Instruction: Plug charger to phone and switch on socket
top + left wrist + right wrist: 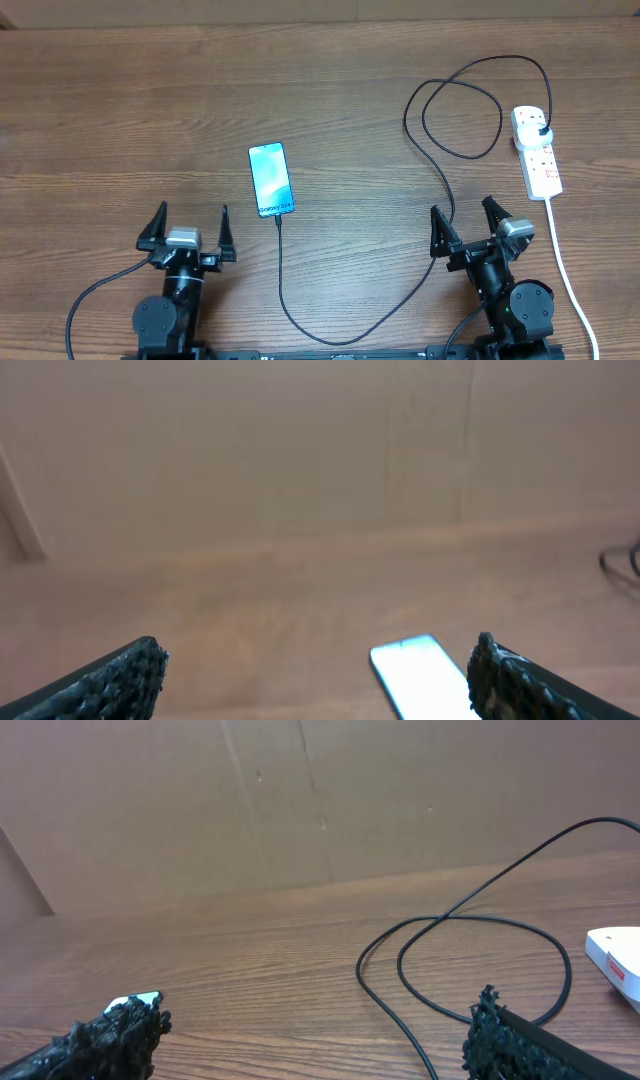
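The left gripper [192,228] hangs with its jaws apart and empty. The phone [271,180] lies just ahead to its right, long axis pointing away. The charger [279,260] seems to meet the phone's near end, then loops right to the socket [537,150]. The right gripper [461,218], jaws also apart, is the nearer arm, and the socket lies ahead-right of it, lengthwise away. Only the overhead view shows the switches; the right wrist view catches just a corner.

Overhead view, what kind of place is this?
Most likely a robot test bench rather than a home: a wood-grain table, the left gripper and right gripper at its near edge, and just a phone, charger and socket laid out.
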You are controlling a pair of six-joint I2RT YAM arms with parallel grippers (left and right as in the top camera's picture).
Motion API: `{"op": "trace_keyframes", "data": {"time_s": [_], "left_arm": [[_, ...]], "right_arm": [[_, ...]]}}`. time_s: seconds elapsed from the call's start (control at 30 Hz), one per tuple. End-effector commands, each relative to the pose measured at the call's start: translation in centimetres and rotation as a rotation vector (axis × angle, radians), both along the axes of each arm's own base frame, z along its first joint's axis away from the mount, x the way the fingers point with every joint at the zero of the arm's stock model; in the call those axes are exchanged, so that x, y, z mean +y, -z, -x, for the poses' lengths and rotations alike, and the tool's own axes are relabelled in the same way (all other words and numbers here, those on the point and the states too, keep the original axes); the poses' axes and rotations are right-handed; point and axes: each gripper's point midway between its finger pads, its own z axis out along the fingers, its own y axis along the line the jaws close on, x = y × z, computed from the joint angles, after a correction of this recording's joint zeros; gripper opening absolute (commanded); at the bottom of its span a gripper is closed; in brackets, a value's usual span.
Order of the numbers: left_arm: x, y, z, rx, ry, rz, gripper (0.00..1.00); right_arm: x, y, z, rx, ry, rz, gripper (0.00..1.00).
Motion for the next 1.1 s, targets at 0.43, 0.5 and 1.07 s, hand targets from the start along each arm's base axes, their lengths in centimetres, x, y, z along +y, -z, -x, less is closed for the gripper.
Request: {"op": "trace_keyframes", "data": {"time_s": [0.43, 0.5, 1.07], "left_arm": [[-0.22, 1.86, 0.09, 0.068, 0.01, 0.02, 1.0], [-0.22, 1.86, 0.09, 0.068, 0.01, 0.02, 1.0], [-0.22, 1.86, 0.09, 0.068, 0.01, 0.02, 1.0]], "right_arm": [[-0.08, 0.19, -0.03, -0.003, 0.003, -0.003, 1.0], [-0.07, 0.19, -0.03, -0.003, 0.003, -0.003, 1.0], [-0.08, 0.19, -0.03, -0.003, 0.003, -0.003, 1.0]]}}
